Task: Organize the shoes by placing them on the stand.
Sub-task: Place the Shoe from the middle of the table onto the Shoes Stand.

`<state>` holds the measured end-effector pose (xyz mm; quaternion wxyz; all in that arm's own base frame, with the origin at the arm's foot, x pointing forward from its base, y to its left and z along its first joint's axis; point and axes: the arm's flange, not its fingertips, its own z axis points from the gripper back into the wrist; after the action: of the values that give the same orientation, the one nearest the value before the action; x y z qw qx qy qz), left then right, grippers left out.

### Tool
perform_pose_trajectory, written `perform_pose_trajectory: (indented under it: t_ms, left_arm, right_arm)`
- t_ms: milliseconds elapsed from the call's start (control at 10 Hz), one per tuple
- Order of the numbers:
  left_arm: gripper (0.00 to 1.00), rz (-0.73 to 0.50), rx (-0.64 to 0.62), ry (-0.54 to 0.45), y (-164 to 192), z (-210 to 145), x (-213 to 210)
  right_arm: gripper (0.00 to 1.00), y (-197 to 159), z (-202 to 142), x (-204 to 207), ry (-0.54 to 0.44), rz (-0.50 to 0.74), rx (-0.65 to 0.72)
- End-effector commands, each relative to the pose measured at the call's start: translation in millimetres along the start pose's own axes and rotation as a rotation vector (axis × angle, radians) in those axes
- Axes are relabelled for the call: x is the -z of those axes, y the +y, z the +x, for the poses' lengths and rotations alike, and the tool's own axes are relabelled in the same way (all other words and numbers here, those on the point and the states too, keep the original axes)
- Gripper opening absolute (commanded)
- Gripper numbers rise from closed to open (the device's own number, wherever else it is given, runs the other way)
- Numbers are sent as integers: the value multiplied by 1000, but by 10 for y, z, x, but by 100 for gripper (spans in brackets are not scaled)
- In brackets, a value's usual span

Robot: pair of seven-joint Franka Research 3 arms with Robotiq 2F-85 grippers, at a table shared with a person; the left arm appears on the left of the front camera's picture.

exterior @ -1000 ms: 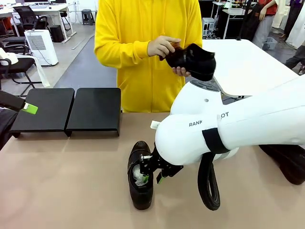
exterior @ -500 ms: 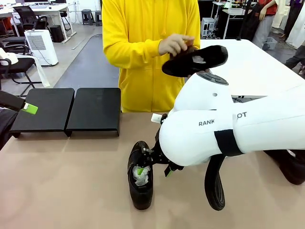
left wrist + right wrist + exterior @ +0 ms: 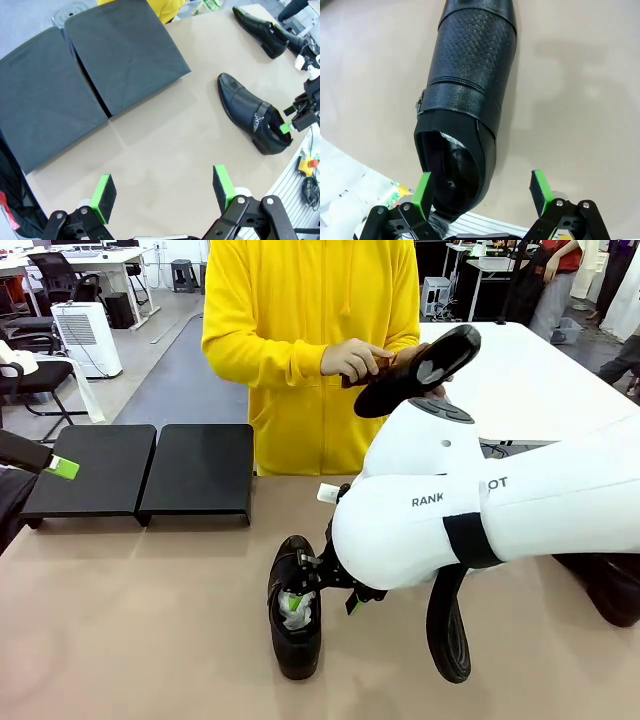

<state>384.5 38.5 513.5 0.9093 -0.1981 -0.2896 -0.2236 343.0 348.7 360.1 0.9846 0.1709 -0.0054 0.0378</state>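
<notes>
One black shoe (image 3: 295,625) lies on the tan table, toe pointing at the person. My right gripper (image 3: 322,602) stands open over its heel, one green pad at the shoe's opening, the other outside it. In the right wrist view the shoe (image 3: 465,100) has its heel between the open fingers (image 3: 538,190) of my right gripper (image 3: 480,192). The person holds another black shoe (image 3: 415,370) in both hands. The stand (image 3: 150,470) sits at the far left, its top bare. My left gripper (image 3: 164,187) hangs open above the table near the stand (image 3: 100,75).
Two more black shoes (image 3: 262,30) lie at the table's right side, one dark shoe (image 3: 605,580) showing behind my right arm. Bare tabletop stretches between the stand and the shoe (image 3: 252,112).
My right gripper has opened at the shoe's heel, and the shoe rests on the table. The person has turned the held shoe.
</notes>
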Motion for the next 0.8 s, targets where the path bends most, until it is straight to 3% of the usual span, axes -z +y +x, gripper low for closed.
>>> perform_pose_trajectory:
  t_ms: [0,300,500,700]
  left_arm:
    - [100,-21,10,-14,8,-6,-5]
    - [100,0,0,0,0,0,0]
    - [100,-32,45,-6,-758,-133,164]
    - [100,-20,31,5,-1427,-262,204]
  right_arm:
    - [100,21,32,-16,-4,5,0]
    - [100,1,0,-1,0,0,0]
    - [100,-316,-290,-640,-172,-60,103]
    - [100,-712,-504,-1033,-286,-41,236]
